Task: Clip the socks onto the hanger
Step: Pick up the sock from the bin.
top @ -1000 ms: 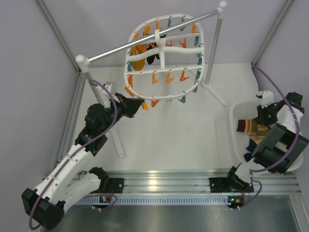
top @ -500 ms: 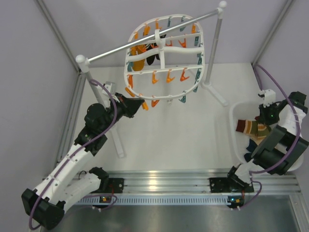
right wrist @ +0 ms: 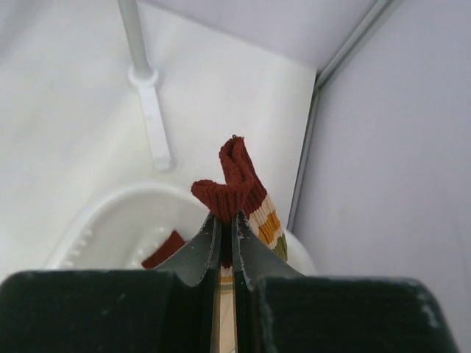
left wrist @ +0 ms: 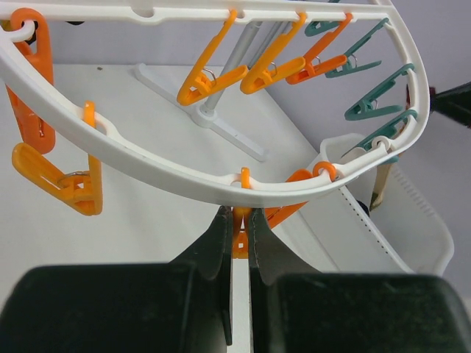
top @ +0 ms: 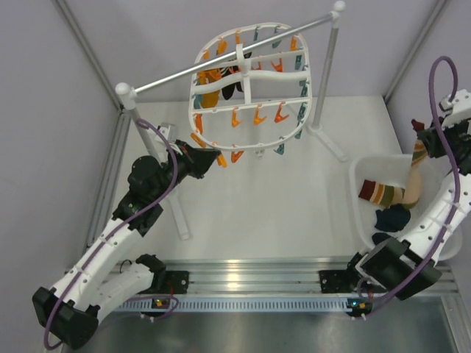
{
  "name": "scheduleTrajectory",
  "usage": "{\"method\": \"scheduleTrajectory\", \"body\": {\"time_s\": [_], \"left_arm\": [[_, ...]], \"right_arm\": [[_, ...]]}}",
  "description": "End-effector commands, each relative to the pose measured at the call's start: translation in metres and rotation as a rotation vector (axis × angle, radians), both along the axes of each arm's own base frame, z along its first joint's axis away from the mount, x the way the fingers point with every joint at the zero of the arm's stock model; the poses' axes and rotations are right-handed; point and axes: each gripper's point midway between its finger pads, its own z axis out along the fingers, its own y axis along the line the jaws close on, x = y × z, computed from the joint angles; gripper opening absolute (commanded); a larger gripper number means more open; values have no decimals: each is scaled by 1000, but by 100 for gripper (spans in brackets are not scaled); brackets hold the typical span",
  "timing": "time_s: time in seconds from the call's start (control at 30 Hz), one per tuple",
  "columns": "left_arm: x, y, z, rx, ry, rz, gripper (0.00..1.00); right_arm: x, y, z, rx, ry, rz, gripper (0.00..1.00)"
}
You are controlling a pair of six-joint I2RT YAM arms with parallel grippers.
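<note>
The white oval hanger [top: 249,112] with orange and teal pegs hangs from the grey rail. My left gripper [top: 212,157] is shut on an orange peg [left wrist: 240,237] under the hanger's near-left rim [left wrist: 147,158]. My right gripper [top: 425,134] is raised at the far right, shut on the brown cuff of a striped sock [right wrist: 237,184]. That sock [top: 415,173] hangs down towards the white tub [top: 360,220]. Another striped sock [top: 378,193] and two dark socks [top: 392,218] lie in the tub. A mustard sock [top: 210,93] and a dark sock [top: 232,88] hang on the hanger.
The grey rail [top: 221,62] on white posts crosses the back. Its right post foot [top: 327,140] stands just left of the tub and also shows in the right wrist view [right wrist: 151,110]. Grey walls close both sides.
My right gripper has risen up and to the right, lifting the striped sock by its cuff out of the tub. The left gripper has stayed on the peg.
</note>
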Motion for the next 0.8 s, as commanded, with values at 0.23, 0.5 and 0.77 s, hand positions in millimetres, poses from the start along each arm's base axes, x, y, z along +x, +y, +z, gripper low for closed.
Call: {"method": "scheduleTrajectory", "body": {"time_s": [0.23, 0.5, 0.77], "left_arm": [[-5, -2, 34, -62, -53, -27, 0], [-4, -6, 40, -117, -49, -40, 0], [0, -10, 42, -145, -45, -46, 0]], "right_arm": [[-43, 140, 138, 185, -361, 292, 0], [-63, 235, 104, 351, -378, 454, 0], [-60, 328, 68, 385, -332, 564, 0]]}}
